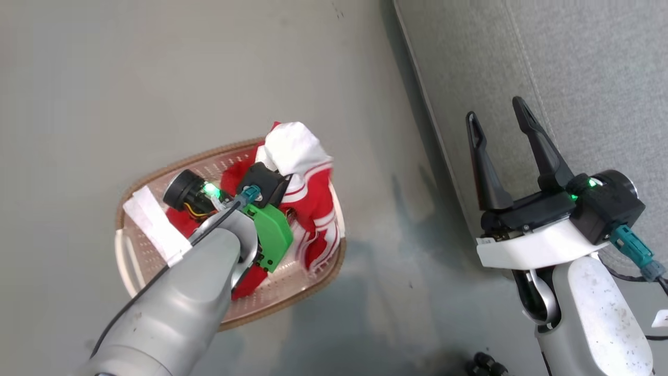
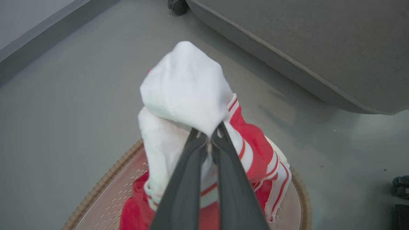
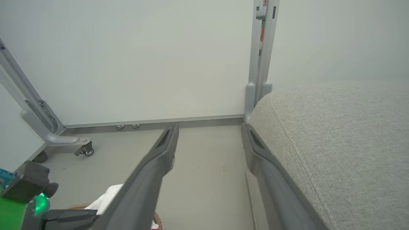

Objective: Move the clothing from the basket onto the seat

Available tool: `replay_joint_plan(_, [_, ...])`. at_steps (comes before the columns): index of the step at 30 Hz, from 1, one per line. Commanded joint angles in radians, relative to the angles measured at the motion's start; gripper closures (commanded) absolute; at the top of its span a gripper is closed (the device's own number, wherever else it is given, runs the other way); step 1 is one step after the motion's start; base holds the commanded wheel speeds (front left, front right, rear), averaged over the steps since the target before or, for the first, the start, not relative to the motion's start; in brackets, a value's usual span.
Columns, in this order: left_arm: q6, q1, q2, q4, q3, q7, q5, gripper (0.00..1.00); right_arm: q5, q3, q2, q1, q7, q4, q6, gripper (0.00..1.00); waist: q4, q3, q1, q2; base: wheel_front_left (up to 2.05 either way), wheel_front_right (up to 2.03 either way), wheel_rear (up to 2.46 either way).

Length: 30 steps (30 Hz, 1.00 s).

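Clothing (image 2: 185, 86) upright in left hand (image 2: 209, 133), white end up

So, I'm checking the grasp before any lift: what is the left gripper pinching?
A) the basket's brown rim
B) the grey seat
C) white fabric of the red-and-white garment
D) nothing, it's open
C: the left wrist view shows the left gripper shut on white fabric of the red-and-white garment, over the basket.
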Motion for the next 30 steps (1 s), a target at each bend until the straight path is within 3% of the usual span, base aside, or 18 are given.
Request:
replay_joint_plan(1, [0.008, 0.032, 0.011, -0.029, 0.013, -0.005, -0.006, 1.0, -0.008, -0.005, -0.003, 0.022, -0.004, 0.007, 0.0, 0.0, 0.065, -0.097, 0.0, 0.0082, 0.0, 0.0, 0.0])
replay_joint_plan(16, [0.045, 0.185, 0.048, -0.358, 0.15, -0.005, 0.052, 1.0, -0.016, -0.019, -0.003, 0.123, -0.004, 0.055, 0.0, 0.0, 0.14, -0.298, 0.0, 0.0082, 0.0, 0.0, 0.0])
replay_joint_plan(30, [0.062, 0.2, 0.056, -0.632, 0.244, -0.005, 0.103, 1.0, -0.005, -0.014, -0.003, 0.186, -0.004, 0.067, 0.0, 0.0, 0.179, -0.408, 0.0, 0.0082, 0.0, 0.0, 0.0])
